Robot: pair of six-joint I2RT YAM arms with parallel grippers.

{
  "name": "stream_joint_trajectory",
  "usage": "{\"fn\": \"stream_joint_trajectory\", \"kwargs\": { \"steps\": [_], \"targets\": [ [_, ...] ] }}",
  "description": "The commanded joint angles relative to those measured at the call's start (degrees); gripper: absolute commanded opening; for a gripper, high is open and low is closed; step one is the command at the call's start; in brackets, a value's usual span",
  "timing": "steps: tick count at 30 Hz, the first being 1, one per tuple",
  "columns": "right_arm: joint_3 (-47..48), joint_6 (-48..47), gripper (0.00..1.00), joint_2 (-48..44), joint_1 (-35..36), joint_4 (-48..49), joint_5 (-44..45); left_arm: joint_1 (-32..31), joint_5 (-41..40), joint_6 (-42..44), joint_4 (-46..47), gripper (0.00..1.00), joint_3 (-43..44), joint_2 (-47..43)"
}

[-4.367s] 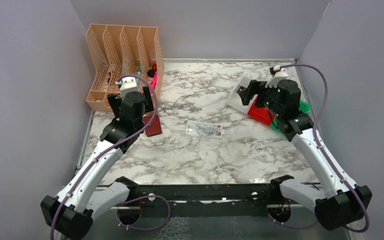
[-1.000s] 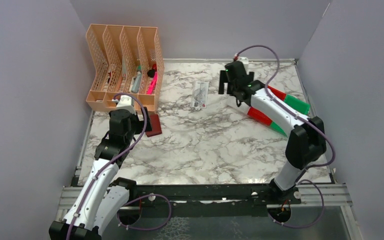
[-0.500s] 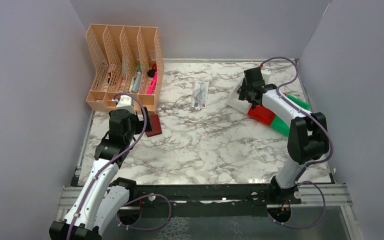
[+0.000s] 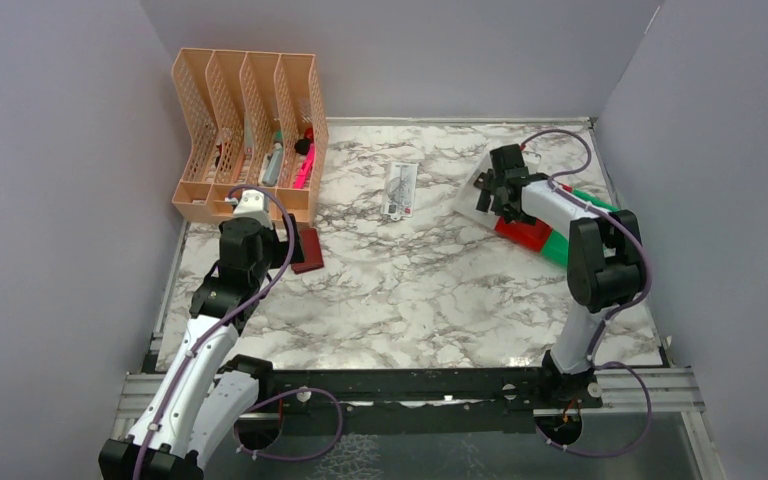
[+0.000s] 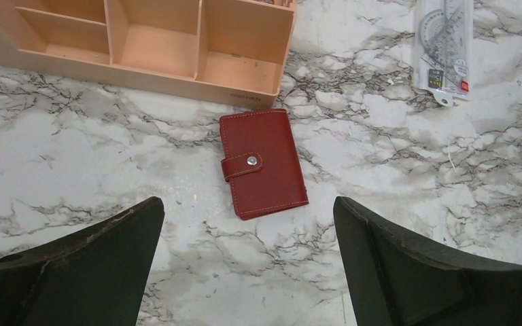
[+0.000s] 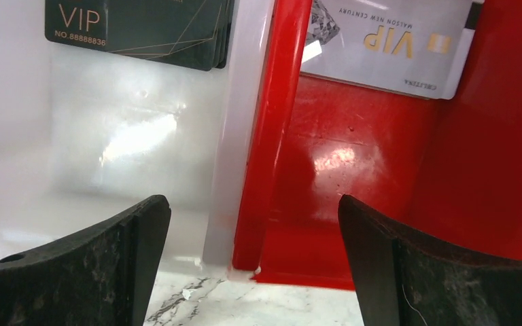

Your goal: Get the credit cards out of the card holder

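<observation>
Moments earlier, swung the right gripper [image 6: 251, 204] away from the white tag [image 4: 400, 190] and was still moving it low over the white bin [image 6: 75, 136] and the red bin [image 6: 380, 149], well to the right of the peach organizer [image 4: 250, 130]; held its jaws spread wide, gripping nothing. Kept the left gripper [image 5: 248, 204] unmoved through that same second, just in front of the organizer's near right corner, likewise gaping and empty. Left the tag lying between the organizer and the bins, about level with the organizer's front edge and further back than some seconds before. Showed black credit cards [image 6: 143, 30], seemingly stacked, already lying in the white bin, and a pale credit card [image 6: 387, 41] in the red bin beside it, both just beyond the right fingertips and untouched. Left the card holder [image 5: 262, 163] flat on the marble table [image 5: 75, 170], just in front of the organizer and touching its front edge, fastened shut by its tab [image 5: 242, 165], directly below the left gripper and squarely between its open fingers, without contact. Judged from this: much of the emptying apparently done, the swing to the bins looking like a visit to cards already out. Impossible to tell, through the closed cover, about any cards remaining inside. Likely next need: unfastening that tab.
</observation>
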Motion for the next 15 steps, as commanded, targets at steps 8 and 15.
{"fn": "stream_joint_trajectory", "kwargs": {
  "steps": [8, 15],
  "targets": [
    [-6.69, -0.44, 0.99, -1.78, -0.32, 5.28, -12.14, 0.82, 2.19, 0.29, 0.93, 0.99, -0.02, 0.92],
    [-10.45, -2.2, 0.95, -5.33, 1.29, 7.56, -18.0, 1.11, 2.32, 0.29, 0.94, 0.99, -0.02, 0.98]
  ]
}}
